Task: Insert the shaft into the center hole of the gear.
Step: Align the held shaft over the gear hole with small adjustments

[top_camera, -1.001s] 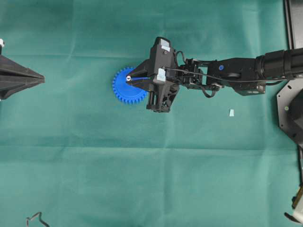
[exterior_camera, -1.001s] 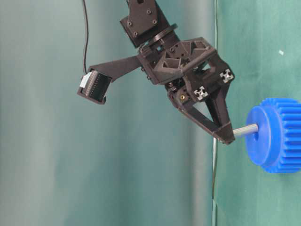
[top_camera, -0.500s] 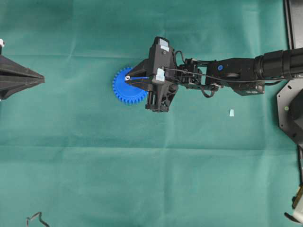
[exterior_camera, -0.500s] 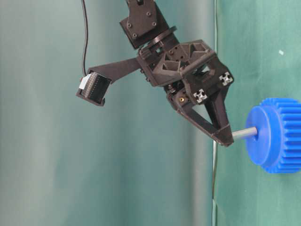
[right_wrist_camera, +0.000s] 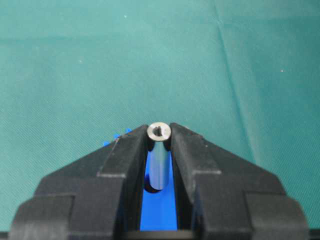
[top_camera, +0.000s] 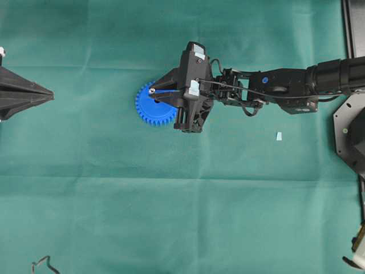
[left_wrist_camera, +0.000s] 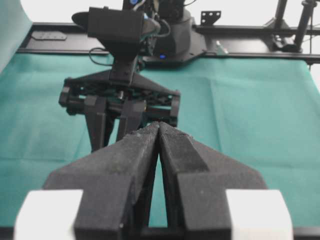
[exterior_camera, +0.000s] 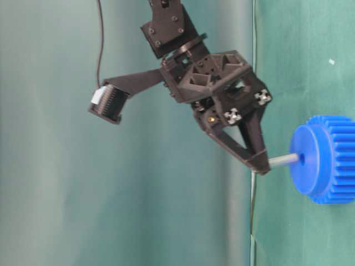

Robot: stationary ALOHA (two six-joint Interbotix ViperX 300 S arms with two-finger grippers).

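A green cloth (top_camera: pixel 114 200) covers the table. Near its middle lies the gear (top_camera: pixel 149 108). The right gripper (exterior_camera: pixel 260 165) pinches the shaft (exterior_camera: pixel 284 160) by one end; its other end meets the center hole (exterior_camera: pixel 302 158). By the left edge, the left gripper (left_wrist_camera: pixel 159 126) is closed, holding nothing.

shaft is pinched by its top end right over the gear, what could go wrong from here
The right gripper clamps only the outer end of the shaft, so a sideways load might tilt it between the fingers.

The shaft's tip sits at the center hole of the gear. If it is off-axis, pushing could jam it.

Nothing holds the gear, so it may slide on the cloth.
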